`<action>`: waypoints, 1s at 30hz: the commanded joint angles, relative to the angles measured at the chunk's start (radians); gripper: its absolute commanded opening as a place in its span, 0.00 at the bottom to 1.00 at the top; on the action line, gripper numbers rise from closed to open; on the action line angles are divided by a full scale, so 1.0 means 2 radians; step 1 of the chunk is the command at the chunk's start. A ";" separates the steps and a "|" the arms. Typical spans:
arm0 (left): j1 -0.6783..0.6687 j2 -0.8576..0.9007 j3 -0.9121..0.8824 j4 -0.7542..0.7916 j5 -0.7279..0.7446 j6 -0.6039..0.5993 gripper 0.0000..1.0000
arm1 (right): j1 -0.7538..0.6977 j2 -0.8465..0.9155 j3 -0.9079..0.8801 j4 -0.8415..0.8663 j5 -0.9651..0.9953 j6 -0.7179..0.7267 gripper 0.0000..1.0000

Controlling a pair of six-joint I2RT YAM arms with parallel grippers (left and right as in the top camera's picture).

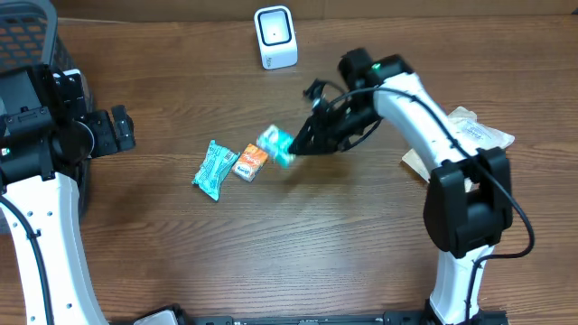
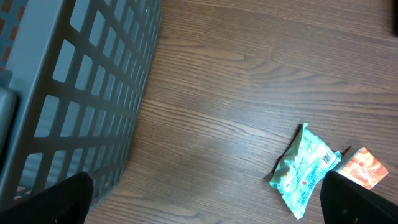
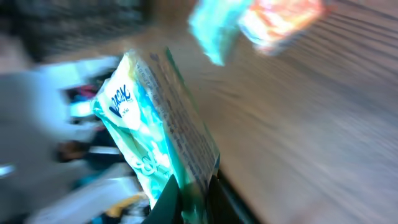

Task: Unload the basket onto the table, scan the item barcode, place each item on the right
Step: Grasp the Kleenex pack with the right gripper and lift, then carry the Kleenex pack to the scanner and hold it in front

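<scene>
My right gripper (image 1: 298, 144) (image 3: 194, 198) is shut on a teal-and-white packet (image 1: 275, 143) (image 3: 152, 124), holding it by one edge above the wooden table. The right wrist view is blurred by motion. A white barcode scanner (image 1: 275, 38) stands at the far edge of the table, well beyond the held packet. A teal packet (image 1: 215, 169) (image 2: 306, 169) and an orange packet (image 1: 251, 162) (image 2: 364, 167) lie on the table just left of the held one. My left gripper (image 1: 122, 129) (image 2: 205, 202) stands open over bare wood, beside the basket.
A grey mesh basket (image 1: 27, 36) (image 2: 81, 81) sits at the far left, close to my left arm. Clear plastic bags and paper (image 1: 470, 128) lie at the right, behind my right arm.
</scene>
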 commanded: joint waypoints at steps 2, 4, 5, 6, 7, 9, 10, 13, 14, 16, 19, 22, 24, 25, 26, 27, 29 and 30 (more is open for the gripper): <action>-0.003 0.002 0.003 0.002 0.004 0.006 0.99 | -0.030 -0.003 0.015 -0.004 -0.150 -0.001 0.04; -0.003 0.002 0.003 0.002 0.004 0.006 1.00 | -0.044 -0.003 0.015 -0.004 -0.182 -0.001 0.04; -0.003 0.002 0.003 0.002 0.004 0.006 1.00 | -0.050 -0.003 0.015 -0.004 -0.198 -0.001 0.04; -0.003 0.002 0.003 0.002 0.004 0.006 0.99 | -0.057 -0.003 0.015 -0.004 -0.223 -0.001 0.04; -0.003 0.002 0.003 0.002 0.004 0.006 1.00 | -0.060 -0.003 0.015 -0.004 -0.232 -0.001 0.04; -0.003 0.002 0.003 0.002 0.004 0.006 1.00 | -0.069 -0.003 0.015 -0.004 -0.250 0.013 0.04; -0.003 0.002 0.003 0.002 0.004 0.006 1.00 | -0.073 -0.003 0.015 -0.002 -0.250 0.024 0.04; -0.003 0.002 0.003 0.002 0.004 0.006 0.99 | -0.082 -0.003 0.015 -0.003 -0.250 0.026 0.04; -0.003 0.002 0.003 0.002 0.004 0.006 1.00 | -0.084 -0.003 0.015 -0.005 -0.250 0.027 0.04; -0.003 0.002 0.003 0.002 0.004 0.006 1.00 | -0.085 -0.003 0.015 -0.005 -0.250 0.030 0.04; -0.003 0.002 0.003 0.002 0.004 0.006 1.00 | -0.085 -0.003 0.015 -0.003 -0.249 0.029 0.04; -0.003 0.002 0.003 0.002 0.004 0.006 0.99 | -0.085 -0.003 0.015 0.011 -0.246 0.026 0.04; -0.003 0.002 0.003 0.002 0.004 0.006 1.00 | -0.082 -0.004 0.015 0.023 -0.212 0.026 0.04; -0.003 0.002 0.003 0.002 0.004 0.006 1.00 | -0.079 -0.004 0.016 0.025 -0.181 0.026 0.04; -0.003 0.002 0.003 0.002 0.004 0.006 1.00 | -0.075 -0.004 0.016 0.026 -0.144 0.026 0.04; -0.003 0.002 0.003 0.002 0.004 0.006 0.99 | -0.068 -0.004 0.018 0.025 -0.100 0.026 0.04; -0.003 0.002 0.003 0.002 0.004 0.006 1.00 | -0.051 -0.005 0.019 0.024 -0.003 0.033 0.04; -0.003 0.002 0.003 0.002 0.004 0.006 1.00 | -0.041 -0.005 0.020 0.023 0.037 0.038 0.04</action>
